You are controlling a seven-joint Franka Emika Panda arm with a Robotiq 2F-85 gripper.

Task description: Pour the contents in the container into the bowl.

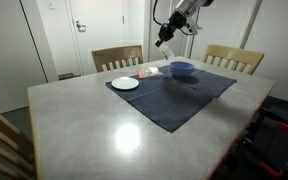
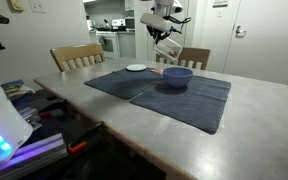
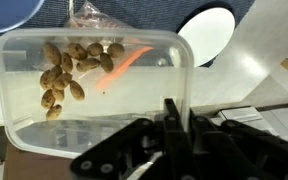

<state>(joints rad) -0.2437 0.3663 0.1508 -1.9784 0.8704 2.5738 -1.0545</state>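
Wrist view has the clear plastic container (image 3: pixel 134 115) filling most of the picture. The hand (image 3: pixel 179 115) is pressed together on its rim at about five o'clock, pinching the thin wall between its fingers. Inside, a cluster of brown nuts (image 3: pixel 69 70) sits toward ten o'clock of the tub, with an orange strip (image 3: pixel 124 65) on the desk showing through just beside them (what that strip is, I cannot tell). None of the nuts appears to have left the tub.

In both exterior views the container (image 1: pixel 165 41) (image 2: pixel 169 48) hangs tilted in the air, well clear of the desk (image 1: pixel 114 135). It is at about eleven o'clock from the blue bowl (image 1: pixel 182 69) (image 2: pixel 177 76), which stands on the dark cloth (image 1: pixel 174 98). The white plate (image 1: pixel 125 83) lies off at the bowl's nine o'clock. The tub is not squarely over the bowl.

By my reckoning, the lift and most of the carry are done and a tilt is begun. The pour itself is left, and needs a steeper tip over the bowl.
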